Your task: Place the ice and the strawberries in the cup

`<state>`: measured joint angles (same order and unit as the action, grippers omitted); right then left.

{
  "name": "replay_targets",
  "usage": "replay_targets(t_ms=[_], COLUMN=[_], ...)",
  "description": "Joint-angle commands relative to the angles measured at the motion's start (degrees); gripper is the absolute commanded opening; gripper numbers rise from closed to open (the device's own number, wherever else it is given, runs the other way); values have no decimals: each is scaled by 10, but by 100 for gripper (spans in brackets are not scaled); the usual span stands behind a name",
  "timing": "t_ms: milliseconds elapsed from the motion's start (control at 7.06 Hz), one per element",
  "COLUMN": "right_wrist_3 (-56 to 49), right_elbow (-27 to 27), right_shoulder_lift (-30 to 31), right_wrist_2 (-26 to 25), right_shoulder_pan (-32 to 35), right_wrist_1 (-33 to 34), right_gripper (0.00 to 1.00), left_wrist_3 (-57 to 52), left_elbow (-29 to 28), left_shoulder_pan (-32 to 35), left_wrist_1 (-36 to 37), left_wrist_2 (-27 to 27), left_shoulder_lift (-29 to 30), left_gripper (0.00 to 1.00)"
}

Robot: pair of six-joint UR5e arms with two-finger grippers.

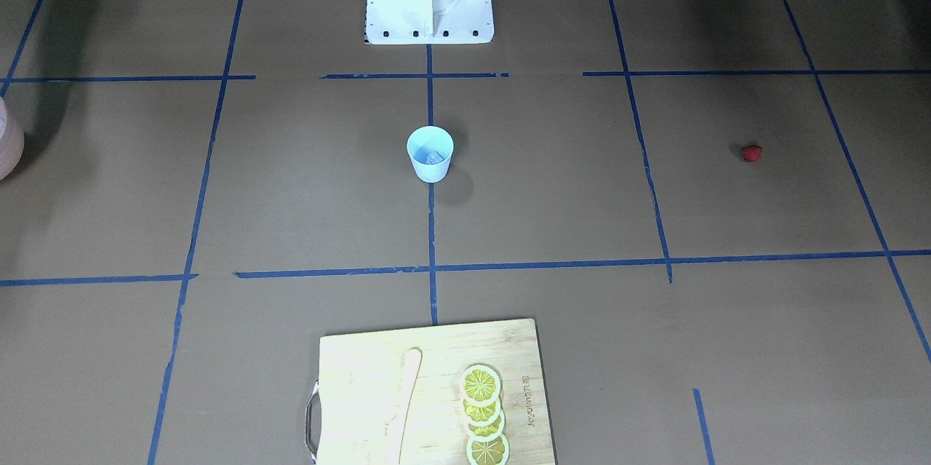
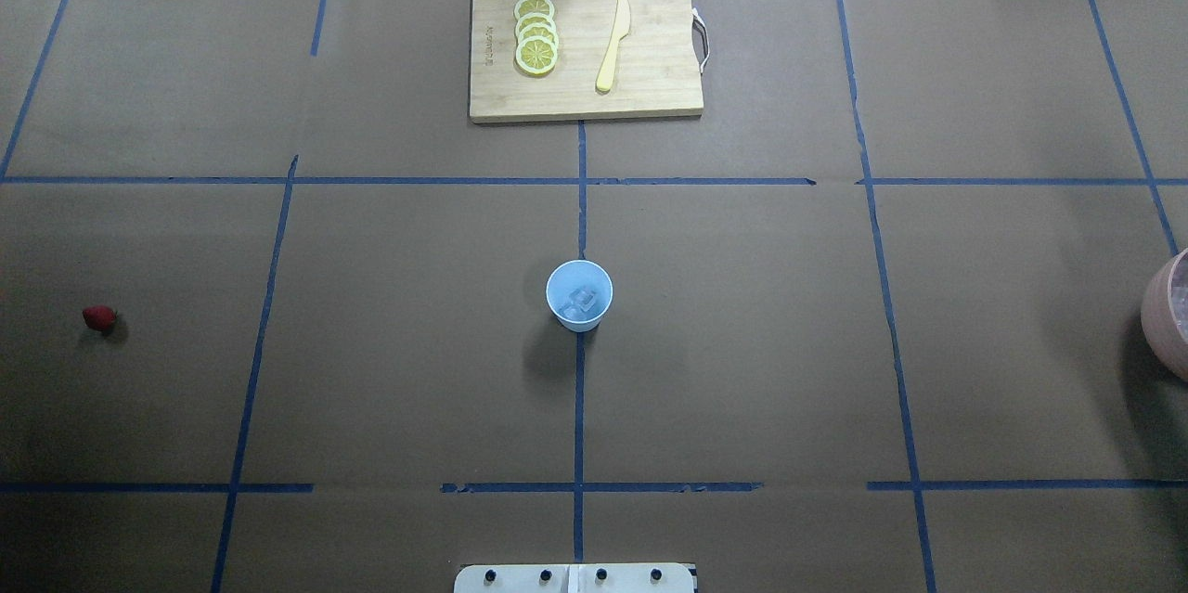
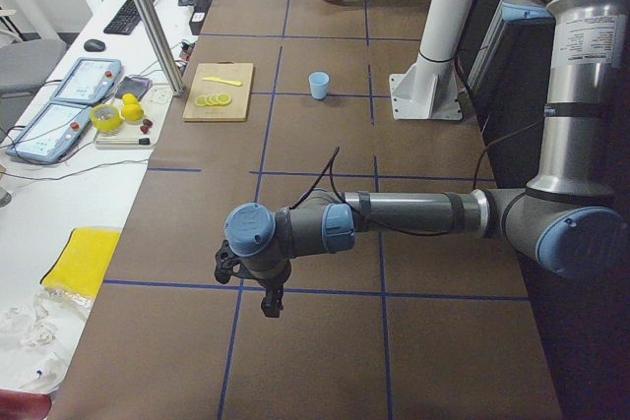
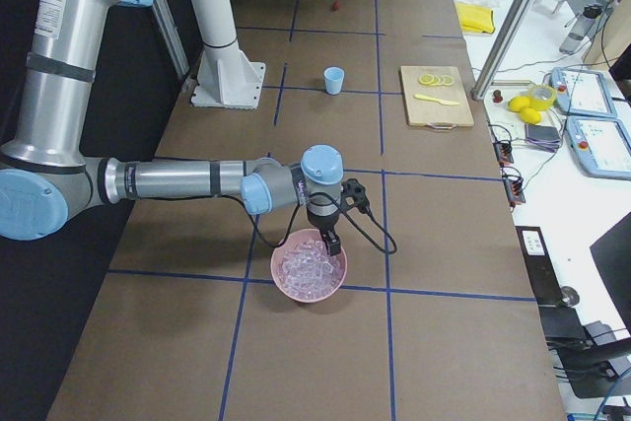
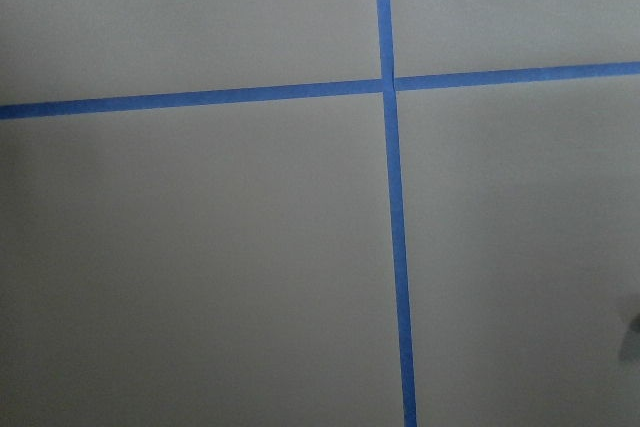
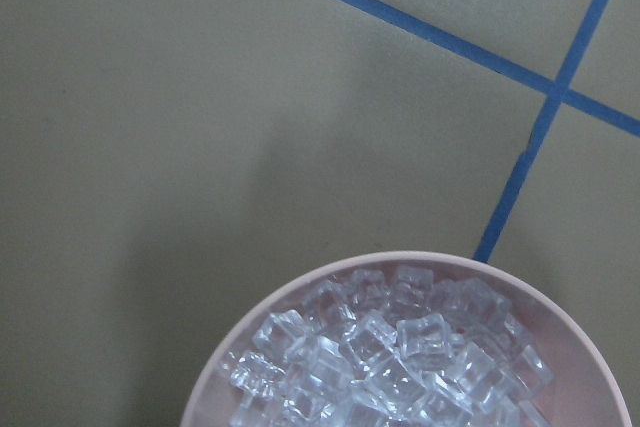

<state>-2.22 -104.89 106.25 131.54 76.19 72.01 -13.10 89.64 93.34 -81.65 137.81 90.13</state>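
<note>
The light-blue cup [image 2: 579, 296] stands upright at the table's middle, on a blue tape line, with a few pieces of ice [image 2: 581, 301] in it. It also shows in the front view as the cup [image 1: 430, 153]. A single red strawberry [image 2: 98, 317] lies far out on the robot's left side of the table. My left gripper [image 3: 268, 302] hangs low over bare table, seen only from the left end, so I cannot tell if it is open or shut. My right gripper [image 4: 330, 242] hovers over the pink bowl's [image 4: 279, 281] far edge, above the ice [image 6: 400, 347] heaped in it; its state cannot be told either.
A wooden cutting board [image 2: 650, 64] with lemon slices [image 2: 535, 45] and a pale knife [image 2: 613, 44] lies at the far edge, opposite the robot. The white robot base [image 1: 429, 6] stands behind the cup. Monitors, pendants and cables line the operators' side.
</note>
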Motion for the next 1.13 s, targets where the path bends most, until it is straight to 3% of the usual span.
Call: replay_targets(t_ms=[0,142,283,991], right_wrist_3=[58,91,121,118], right_elbow=[84,118,120,120], right_shoulder_lift=[26,23,22,37], right_wrist_2=[-1,-2,-1,-11], right_shoulder_pan=[0,-1,-1,-7], right_wrist_1=[-149,-201,-213,-220], right_gripper=[98,97,93,83], left_wrist_3=[0,0,0,0], left_elbow=[-1,-1,-1,-1], left_shoulder_pan=[0,0,0,-1], left_wrist_1=[0,0,0,0], left_wrist_2=[0,0,0,0], left_shoulder_lift=[0,-1,-4,-5], left_gripper=[100,100,100,100])
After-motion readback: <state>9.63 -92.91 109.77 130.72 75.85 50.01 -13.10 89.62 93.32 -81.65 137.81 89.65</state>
